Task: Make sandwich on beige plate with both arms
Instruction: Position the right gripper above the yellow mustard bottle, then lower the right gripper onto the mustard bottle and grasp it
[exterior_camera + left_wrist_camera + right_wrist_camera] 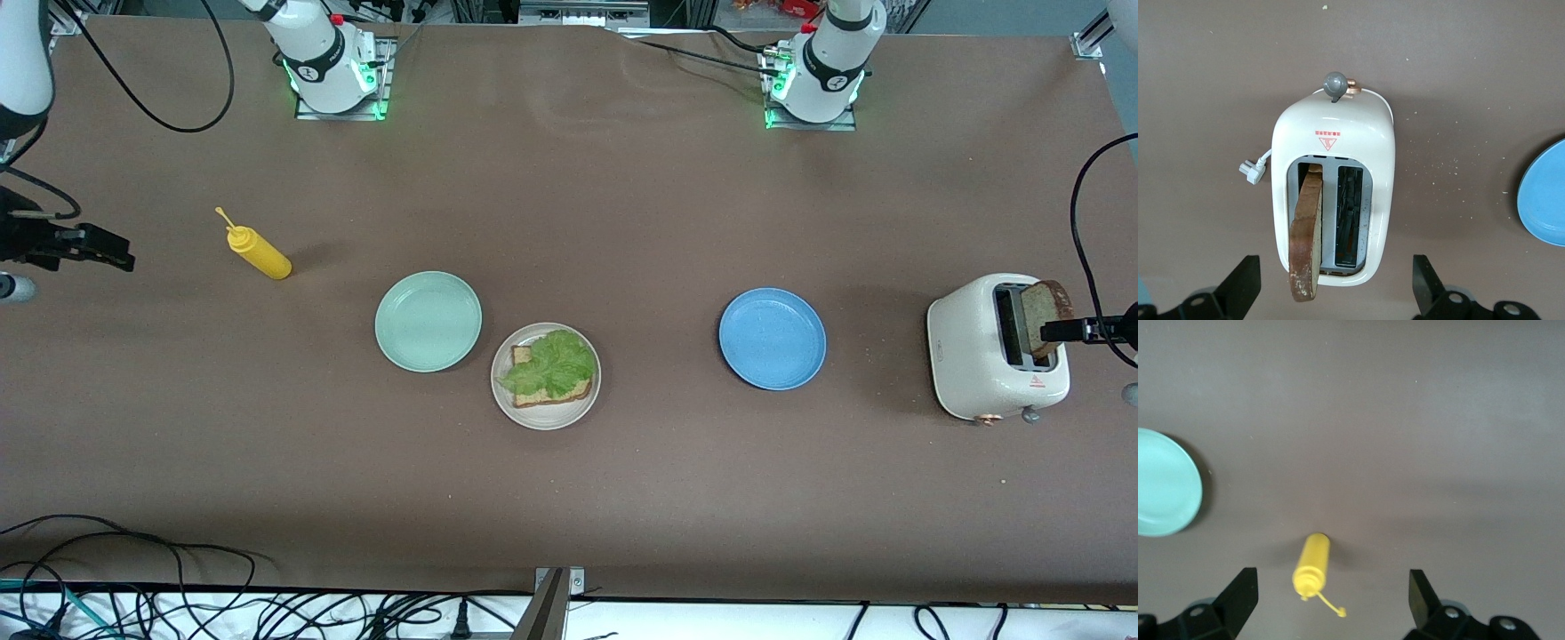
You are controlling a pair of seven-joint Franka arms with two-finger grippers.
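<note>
Now hovering: left gripper (1335, 293), jaws apart, over toaster (1333, 193) and bread slice (1306, 233); right gripper (1331, 603), jaws apart, over mustard bottle (1311, 565).

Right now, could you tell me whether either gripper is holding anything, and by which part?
Nothing is held. The left gripper hangs open over the toaster, its fingers apart from the bread slice standing in one slot. The right gripper hangs open over the mustard bottle.

Three plates: beige plate (546, 416), mint-green plate (428, 321), blue plate (772, 339). Two bread slices, one lettuce leaf (549, 364), one toaster (987, 359), one mustard bottle (259, 252).
</note>
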